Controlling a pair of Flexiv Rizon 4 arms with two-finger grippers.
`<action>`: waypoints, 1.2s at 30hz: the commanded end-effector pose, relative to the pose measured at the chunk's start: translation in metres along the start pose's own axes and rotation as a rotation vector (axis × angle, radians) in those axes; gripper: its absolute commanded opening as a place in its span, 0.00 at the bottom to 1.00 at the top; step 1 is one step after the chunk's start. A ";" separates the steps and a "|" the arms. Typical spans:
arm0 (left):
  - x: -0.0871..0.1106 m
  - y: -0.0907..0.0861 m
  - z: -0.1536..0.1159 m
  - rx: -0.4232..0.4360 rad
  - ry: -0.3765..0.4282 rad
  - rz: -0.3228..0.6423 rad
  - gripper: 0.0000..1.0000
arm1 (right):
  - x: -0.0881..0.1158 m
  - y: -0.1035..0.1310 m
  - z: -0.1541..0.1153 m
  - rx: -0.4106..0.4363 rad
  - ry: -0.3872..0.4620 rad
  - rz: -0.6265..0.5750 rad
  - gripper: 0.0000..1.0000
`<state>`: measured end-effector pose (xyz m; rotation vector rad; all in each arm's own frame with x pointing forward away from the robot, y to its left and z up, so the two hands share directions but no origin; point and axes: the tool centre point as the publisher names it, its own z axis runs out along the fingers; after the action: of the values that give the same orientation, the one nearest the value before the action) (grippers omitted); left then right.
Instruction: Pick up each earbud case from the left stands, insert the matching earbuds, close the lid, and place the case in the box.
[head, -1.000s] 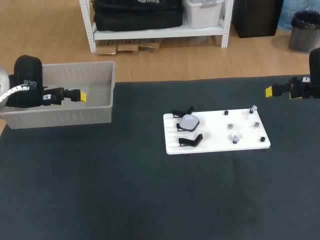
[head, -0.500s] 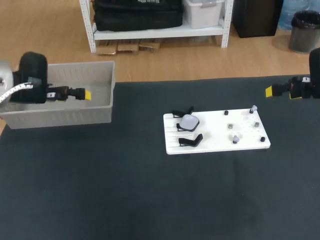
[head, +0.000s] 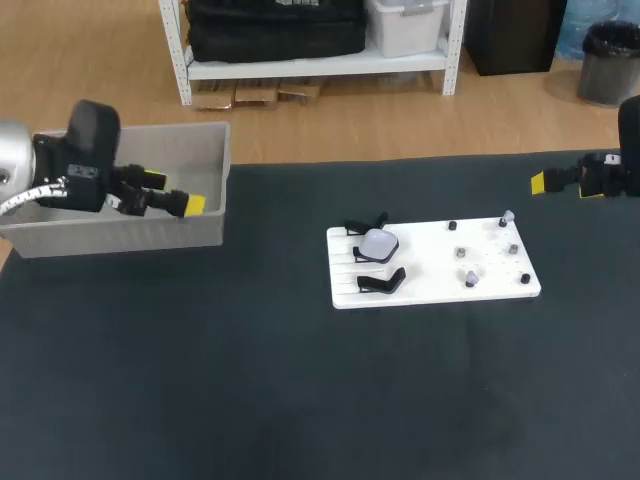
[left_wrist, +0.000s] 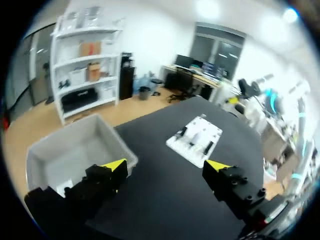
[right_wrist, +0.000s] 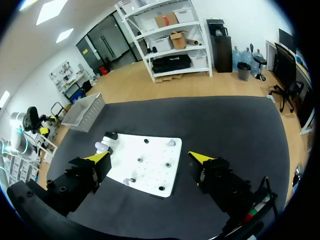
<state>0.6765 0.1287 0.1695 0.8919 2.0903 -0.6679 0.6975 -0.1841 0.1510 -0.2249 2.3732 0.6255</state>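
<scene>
Left jaws, released, hang over the grey box (head: 120, 235) at the bench's (head: 300, 380) far left corner. The right jaws, also released, hover at its right edge. An earbud case (head: 378, 243) rests on the white board (head: 430, 285).

We can read no text, number or sign anywhere. A small pale label (head: 84, 172) sits on our left arm (head: 95, 135), just behind the left gripper (head: 174, 192), too small to make out.
</scene>
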 end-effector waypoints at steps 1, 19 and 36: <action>0.005 -0.002 -0.011 0.447 -0.279 0.583 1.00 | 0.000 -0.001 0.000 -0.002 0.001 -0.001 1.00; 0.016 -0.027 0.017 0.446 -0.228 0.595 1.00 | 0.000 -0.001 0.000 -0.002 0.001 -0.001 1.00; 0.001 -0.104 0.159 0.407 -0.112 0.565 1.00 | 0.000 -0.001 0.000 -0.002 0.001 -0.001 1.00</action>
<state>0.6581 0.0053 0.1137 1.5471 1.4600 -0.8542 0.6976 -0.1841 0.1511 -0.2248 2.3733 0.6256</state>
